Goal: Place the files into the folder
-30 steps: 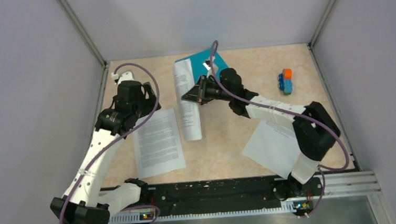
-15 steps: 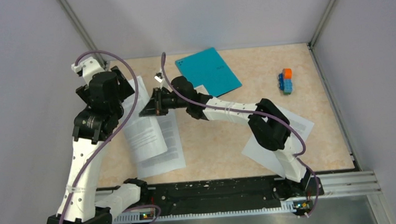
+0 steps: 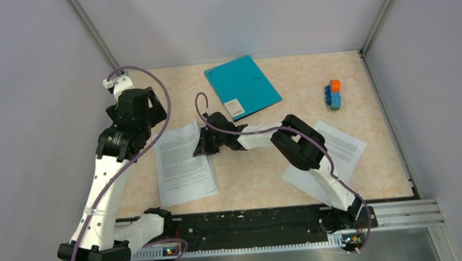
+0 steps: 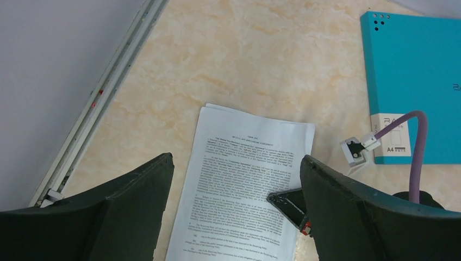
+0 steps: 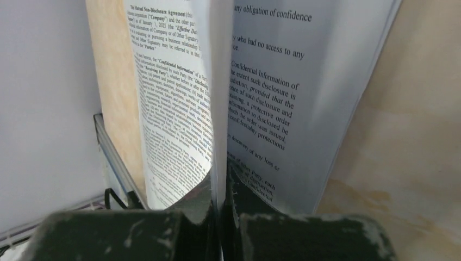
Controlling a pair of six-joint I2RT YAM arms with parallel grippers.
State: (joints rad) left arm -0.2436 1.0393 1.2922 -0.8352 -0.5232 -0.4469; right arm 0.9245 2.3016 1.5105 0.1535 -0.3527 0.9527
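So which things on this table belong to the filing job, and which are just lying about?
Job: teal folder; upper left sheet; sheet under it; right sheet.
Lying about: orange-and-blue block stack.

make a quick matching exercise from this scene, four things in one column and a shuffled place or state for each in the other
Things:
1. folder
2. block stack
3. left arm's fingers
4. right arm's fingers

Places or states:
A. shut on a printed sheet
B. lying closed at the far side
C. open, holding nothing
D. standing by the right edge of the table

Pairs: 1-B, 2-D, 3-C, 4-A
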